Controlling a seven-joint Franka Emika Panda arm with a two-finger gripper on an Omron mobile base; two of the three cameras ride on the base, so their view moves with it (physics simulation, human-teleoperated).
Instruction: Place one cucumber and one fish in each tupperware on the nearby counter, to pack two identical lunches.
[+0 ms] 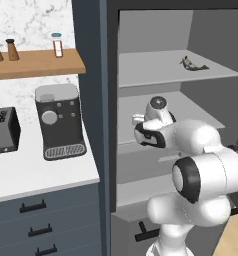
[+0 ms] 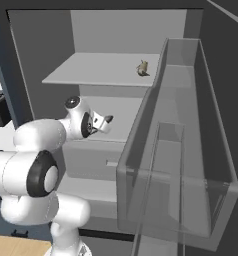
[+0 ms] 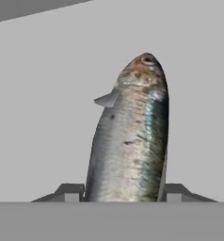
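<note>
Both base views flank the arm, sharing the open fridge shelves (image 1: 176,67) (hand view: close on fish (image 3: 130,136)).

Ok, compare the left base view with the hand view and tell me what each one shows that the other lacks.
Left base view alone: the white counter with a coffee machine and a toaster, a wooden shelf of small bottles, the robot's arm reaching into an open fridge, and a second fish lying on its upper shelf.

Hand view alone: a close look at a silver-grey fish standing between the fingertips of the gripper, head pointing away from the camera.

Both: the plain grey interior of the fridge.
</note>
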